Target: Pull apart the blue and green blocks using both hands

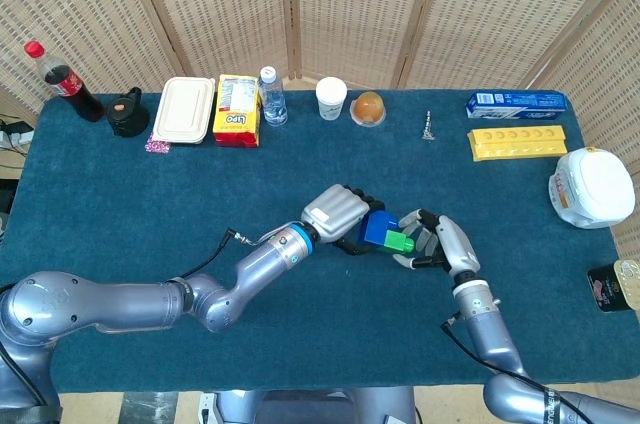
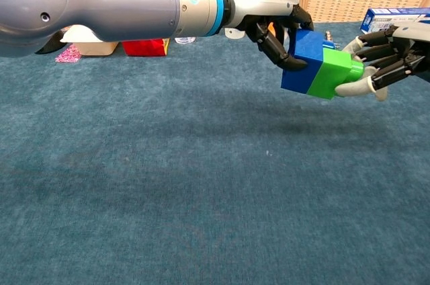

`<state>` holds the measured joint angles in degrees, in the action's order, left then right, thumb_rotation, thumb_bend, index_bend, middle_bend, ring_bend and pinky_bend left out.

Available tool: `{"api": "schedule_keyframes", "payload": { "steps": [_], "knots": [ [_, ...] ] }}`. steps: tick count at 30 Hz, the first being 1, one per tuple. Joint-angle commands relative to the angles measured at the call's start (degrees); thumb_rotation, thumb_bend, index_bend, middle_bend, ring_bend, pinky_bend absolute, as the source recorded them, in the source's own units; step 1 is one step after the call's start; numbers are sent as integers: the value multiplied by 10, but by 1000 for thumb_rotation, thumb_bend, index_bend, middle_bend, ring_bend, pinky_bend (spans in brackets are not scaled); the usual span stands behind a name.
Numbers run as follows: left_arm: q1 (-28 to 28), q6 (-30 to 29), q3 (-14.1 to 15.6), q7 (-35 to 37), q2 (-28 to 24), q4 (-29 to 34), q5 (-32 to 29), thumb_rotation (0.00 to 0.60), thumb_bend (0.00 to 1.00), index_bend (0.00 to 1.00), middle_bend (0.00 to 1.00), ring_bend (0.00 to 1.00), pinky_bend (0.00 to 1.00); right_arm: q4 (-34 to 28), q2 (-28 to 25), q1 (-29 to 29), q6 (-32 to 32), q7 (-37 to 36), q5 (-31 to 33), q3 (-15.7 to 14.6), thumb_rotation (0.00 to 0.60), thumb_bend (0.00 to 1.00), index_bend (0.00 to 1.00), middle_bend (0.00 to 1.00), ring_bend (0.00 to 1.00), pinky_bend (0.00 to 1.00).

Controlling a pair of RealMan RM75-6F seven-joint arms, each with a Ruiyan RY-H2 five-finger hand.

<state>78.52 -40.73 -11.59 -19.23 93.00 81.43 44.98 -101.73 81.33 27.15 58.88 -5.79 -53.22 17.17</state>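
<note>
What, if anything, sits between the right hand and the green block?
Nothing visible. The right hand is right at the green block, fingers around its free end; the left hand holds the blue block.
</note>
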Motion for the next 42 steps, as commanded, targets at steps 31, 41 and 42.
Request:
{"api": "schedule_keyframes", "payload": {
  "steps": [31,41,42],
  "knots": [
    [-21,-31,-21,-18,26,5,-11,369,453,448,362,305,373,15,29,14,33,16,57,21,600,220,590,627,776,718],
    [-25,-28,-24,-15,26,-1,-1,362,454,448,362,305,372,14,26,8,37,12,54,21,600,221,604,638,803,735],
    [-26,-28,-24,-15,26,-1,0,361,453,448,362,305,372,14,25,7,37,12,54,21,600,221,604,638,805,736]
  ]
}}
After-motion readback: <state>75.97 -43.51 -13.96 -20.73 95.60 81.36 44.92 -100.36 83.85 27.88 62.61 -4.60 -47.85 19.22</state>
